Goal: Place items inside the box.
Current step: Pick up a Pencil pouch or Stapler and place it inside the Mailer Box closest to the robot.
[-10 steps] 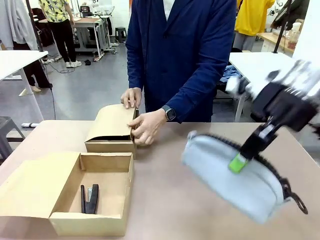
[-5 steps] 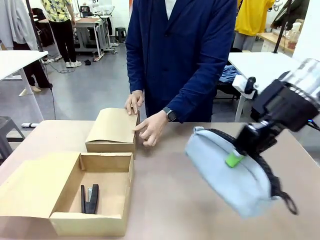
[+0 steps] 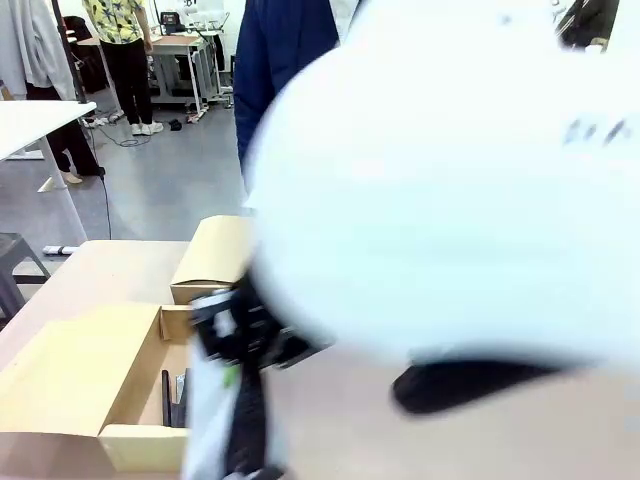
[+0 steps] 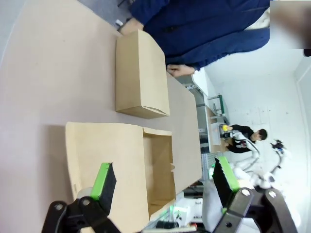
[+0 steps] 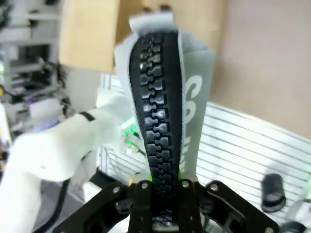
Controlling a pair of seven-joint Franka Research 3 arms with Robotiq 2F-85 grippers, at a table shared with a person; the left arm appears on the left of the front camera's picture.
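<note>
— What blocks the front view?
— The white right arm (image 3: 450, 180), covering the far right part of the table (image 3: 100, 270).
— And the case?
— The pencil case (image 5: 194, 97) hangs at the open box (image 3: 60, 380), with the right gripper (image 5: 163, 183) clamped on its zip.
— The left wrist view?
— The left gripper (image 4: 164, 177) gapes above the cardboard, with the closed box (image 4: 141, 73) beyond.

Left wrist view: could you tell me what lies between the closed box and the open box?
Bare table, in the left wrist view; the closed box and open box stand apart.

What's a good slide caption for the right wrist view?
Right gripper shut on the black zipper edge of the pale grey-blue pencil case, with a cardboard box beyond it.
</note>
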